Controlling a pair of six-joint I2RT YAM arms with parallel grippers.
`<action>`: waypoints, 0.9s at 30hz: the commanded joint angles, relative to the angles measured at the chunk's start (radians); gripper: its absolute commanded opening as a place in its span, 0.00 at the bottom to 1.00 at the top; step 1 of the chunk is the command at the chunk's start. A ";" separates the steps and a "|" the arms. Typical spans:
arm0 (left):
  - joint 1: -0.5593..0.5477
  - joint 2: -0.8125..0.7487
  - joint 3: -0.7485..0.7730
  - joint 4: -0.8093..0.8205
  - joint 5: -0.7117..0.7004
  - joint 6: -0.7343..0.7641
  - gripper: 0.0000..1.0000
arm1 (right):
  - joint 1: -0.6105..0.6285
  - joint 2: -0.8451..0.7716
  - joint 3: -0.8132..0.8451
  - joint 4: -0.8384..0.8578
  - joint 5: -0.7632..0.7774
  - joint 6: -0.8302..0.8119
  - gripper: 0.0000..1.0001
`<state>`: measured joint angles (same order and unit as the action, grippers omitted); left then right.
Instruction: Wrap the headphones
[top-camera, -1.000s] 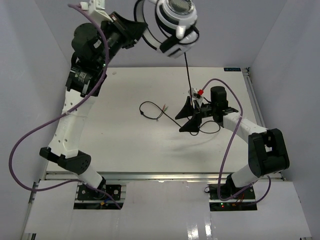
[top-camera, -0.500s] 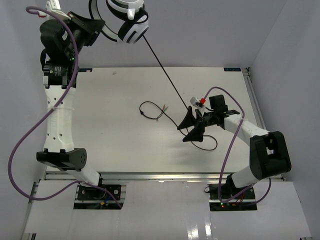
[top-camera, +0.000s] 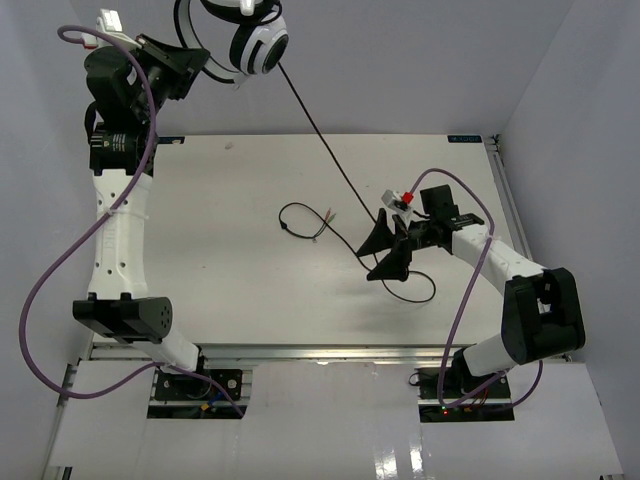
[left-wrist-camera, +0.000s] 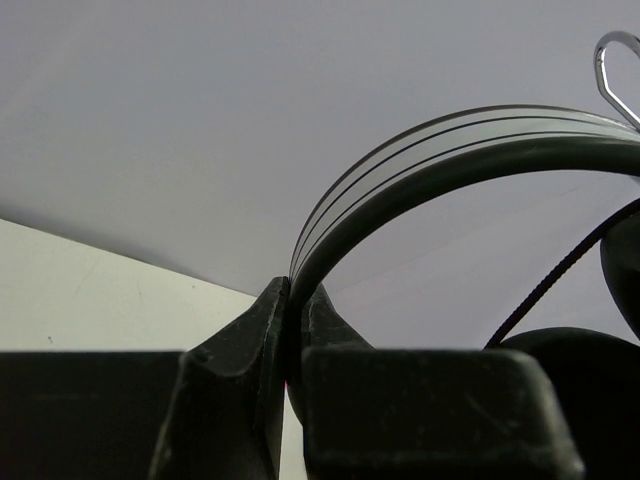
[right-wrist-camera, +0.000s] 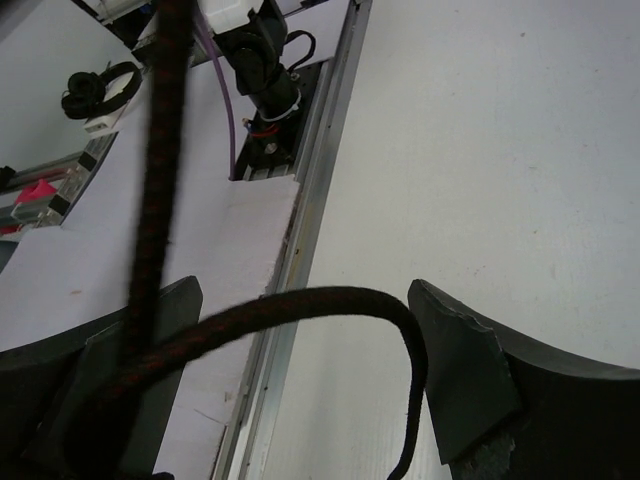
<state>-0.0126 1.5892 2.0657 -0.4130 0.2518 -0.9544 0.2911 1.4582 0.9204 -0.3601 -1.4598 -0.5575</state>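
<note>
The white-and-black headphones (top-camera: 255, 38) hang high at the back left, above the table. My left gripper (top-camera: 200, 57) is shut on their thin black headband (left-wrist-camera: 420, 175). The long black cable (top-camera: 322, 150) runs taut down from an earcup to my right gripper (top-camera: 380, 248) at the table's middle right. The right gripper is open, its fingers wide apart, and the cable (right-wrist-camera: 300, 305) loops loosely between them. The cable's tail (top-camera: 300, 212) curls on the table to the left, ending in a plug.
The white table (top-camera: 230, 280) has a metal rail (right-wrist-camera: 310, 200) along its near edge. Purple robot cables (top-camera: 50, 270) hang from both arms. Grey walls close in the back and sides.
My left arm swung the headphones from the upper middle to the far upper left, pulling the cable taut. My right gripper shifted slightly and stays open around the cable.
</note>
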 joint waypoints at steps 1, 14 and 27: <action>0.011 -0.076 -0.003 0.101 0.002 -0.058 0.00 | -0.007 -0.012 0.146 -0.079 0.188 -0.003 0.90; 0.011 -0.147 -0.183 0.166 0.053 -0.073 0.00 | -0.007 -0.011 0.264 0.412 0.214 0.642 0.90; 0.011 -0.149 -0.185 0.217 0.135 -0.137 0.00 | 0.036 -0.088 -0.024 0.753 0.429 0.407 0.90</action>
<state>-0.0078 1.5108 1.8465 -0.2940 0.3378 -1.0190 0.2928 1.3857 1.0127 0.1242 -1.1013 -0.0748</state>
